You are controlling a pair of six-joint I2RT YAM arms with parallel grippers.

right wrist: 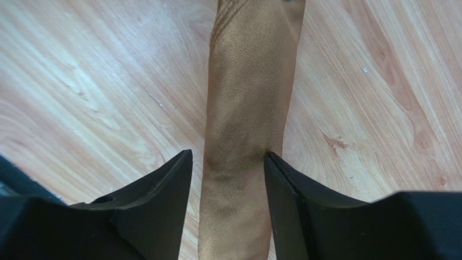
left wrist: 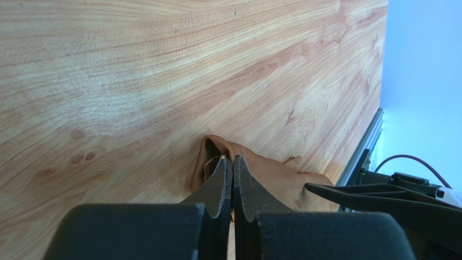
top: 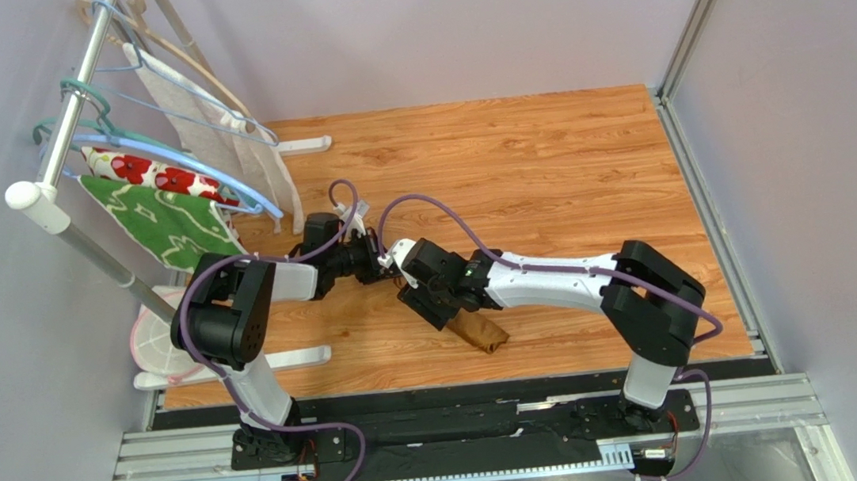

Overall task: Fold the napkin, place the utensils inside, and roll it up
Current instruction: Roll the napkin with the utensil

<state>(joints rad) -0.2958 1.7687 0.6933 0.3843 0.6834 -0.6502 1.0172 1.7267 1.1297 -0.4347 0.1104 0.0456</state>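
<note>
Napkin (right wrist: 246, 108) lies rolled on surface (right wrist: 81, 81); task seemingly near done. Left pincer (left wrist: 231, 160) together at its end, right pincer (right wrist: 228, 157) apart astride it. Next: close right pincer on the cloth.

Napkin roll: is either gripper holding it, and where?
Right gripper straddles the napkin roll, jaws open, not clamped. Left gripper is shut at the roll's end; whether it pinches cloth cannot be told.

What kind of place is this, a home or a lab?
Probably a robot lab test cell: lilac walls box in a wood-grain table, two arms bolt to a metal rail, cloths hang on a rack.
</note>
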